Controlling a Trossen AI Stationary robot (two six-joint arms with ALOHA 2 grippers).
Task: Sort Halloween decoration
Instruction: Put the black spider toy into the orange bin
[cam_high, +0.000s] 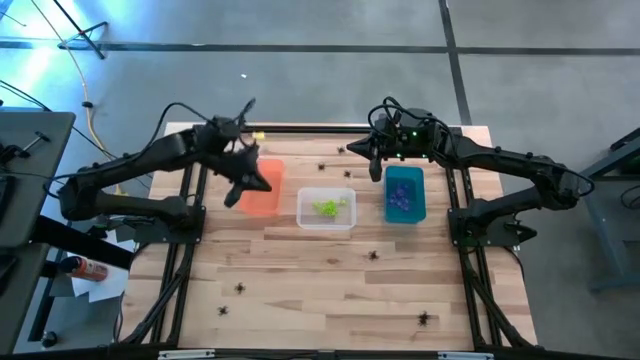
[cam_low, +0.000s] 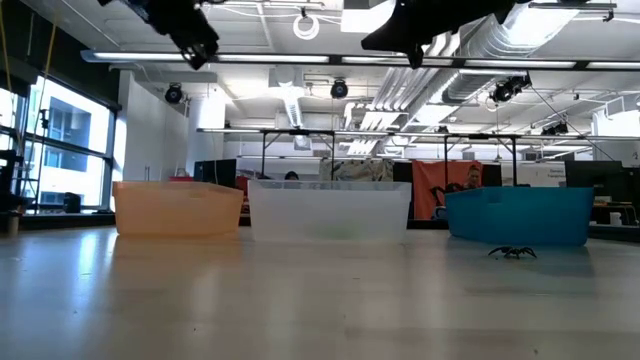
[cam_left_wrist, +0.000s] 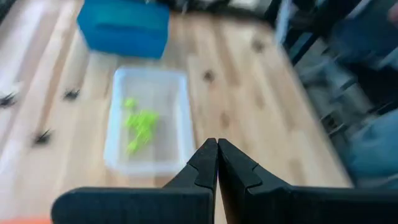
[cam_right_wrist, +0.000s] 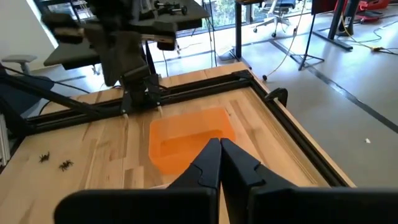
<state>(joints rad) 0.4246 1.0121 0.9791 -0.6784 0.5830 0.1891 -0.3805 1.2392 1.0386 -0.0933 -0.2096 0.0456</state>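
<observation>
Lime green trinkets (cam_high: 328, 207) lie in the clear bin (cam_high: 345, 222), and they also show in the left wrist view (cam_left_wrist: 140, 123). Purple trinkets (cam_high: 401, 200) lie in the teal bin (cam_high: 417, 180). Black spiders lie loose on the table, among them one (cam_high: 373, 255) in front of the bins, one (cam_high: 425, 319) near the front edge and one (cam_low: 512, 252) in the low view. My left gripper (cam_high: 240, 188) is shut and empty, high over the orange bin (cam_high: 266, 196); its shut fingertips show in its wrist view (cam_left_wrist: 217, 152). My right gripper (cam_high: 375, 168) is shut and empty, high beside the teal bin's far left corner (cam_right_wrist: 219, 149).
The three bins stand in a row across the table's middle: orange (cam_low: 178, 208), clear (cam_low: 328, 210), teal (cam_low: 520, 215). More black spiders lie behind the bins (cam_high: 322, 165) and at the front left (cam_high: 240, 288). Black frame rails (cam_high: 190, 250) run along the table's sides.
</observation>
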